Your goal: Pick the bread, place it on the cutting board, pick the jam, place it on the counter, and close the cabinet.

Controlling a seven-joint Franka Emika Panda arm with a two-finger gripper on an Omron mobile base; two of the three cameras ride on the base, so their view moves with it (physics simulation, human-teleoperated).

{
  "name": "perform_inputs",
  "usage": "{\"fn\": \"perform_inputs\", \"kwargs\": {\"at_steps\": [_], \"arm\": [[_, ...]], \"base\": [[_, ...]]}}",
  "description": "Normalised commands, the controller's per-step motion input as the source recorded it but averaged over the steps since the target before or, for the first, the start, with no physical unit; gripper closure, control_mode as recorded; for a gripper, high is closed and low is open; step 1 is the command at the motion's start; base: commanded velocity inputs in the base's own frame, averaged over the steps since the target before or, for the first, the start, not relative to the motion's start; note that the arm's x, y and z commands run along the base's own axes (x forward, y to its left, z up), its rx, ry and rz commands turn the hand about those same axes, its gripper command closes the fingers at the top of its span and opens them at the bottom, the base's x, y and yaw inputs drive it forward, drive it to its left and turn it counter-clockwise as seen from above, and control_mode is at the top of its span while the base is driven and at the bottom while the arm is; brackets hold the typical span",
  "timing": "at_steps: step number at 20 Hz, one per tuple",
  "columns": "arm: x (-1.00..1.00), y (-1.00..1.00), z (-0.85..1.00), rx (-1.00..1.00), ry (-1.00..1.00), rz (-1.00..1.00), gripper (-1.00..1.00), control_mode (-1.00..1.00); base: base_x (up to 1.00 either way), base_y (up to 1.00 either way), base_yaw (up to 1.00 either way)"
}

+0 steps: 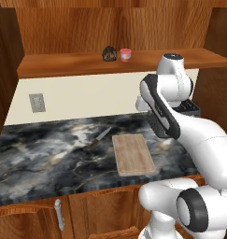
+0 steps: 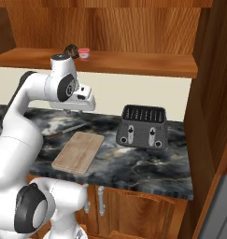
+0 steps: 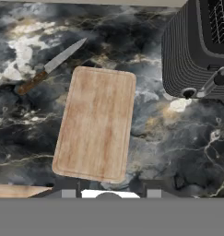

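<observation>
Left base view: bread [image 1: 109,53] sits on cabinet shelf [image 1: 63,64], just left of jam [image 1: 125,54], well above pincer hung over board [image 1: 132,154]. Pincer spread: cannot tell.

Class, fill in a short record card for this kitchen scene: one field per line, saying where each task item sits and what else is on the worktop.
bread: on the cabinet shelf, beside the jam
jam: on the same shelf, right of the bread in the left base view
cutting board: flat on the counter, nothing on it
knife: on the counter, next to the board
toaster: on the counter, on the board's other side
gripper: above the counter, state unclear
</observation>
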Motion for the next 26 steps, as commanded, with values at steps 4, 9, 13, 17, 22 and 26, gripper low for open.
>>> {"fn": "perform_inputs", "kwargs": {"at_steps": [4, 9, 13, 17, 22, 26], "arm": [[-0.09, 0.00, 0.00, 0.00, -0.04, 0.00, -1.00, -1.00], [-0.11, 0.00, 0.04, 0.00, -0.12, 0.00, -1.00, -1.00], [-0.29, 0.00, 0.13, 0.00, -0.20, 0.00, -1.00, -1.00], [-0.35, 0.00, 0.18, 0.00, -0.24, 0.00, -1.00, -1.00], [-0.29, 0.00, 0.19, 0.00, -0.23, 0.00, -1.00, -1.00], [-0.29, 0.00, 0.22, 0.00, -0.19, 0.00, -1.00, -1.00]], "base": [[0.00, 0.00, 0.00], [0.00, 0.00, 0.00], [0.00, 0.00, 0.00], [0.00, 0.00, 0.00], [0.00, 0.00, 0.00], [0.00, 0.00, 0.00]]}}
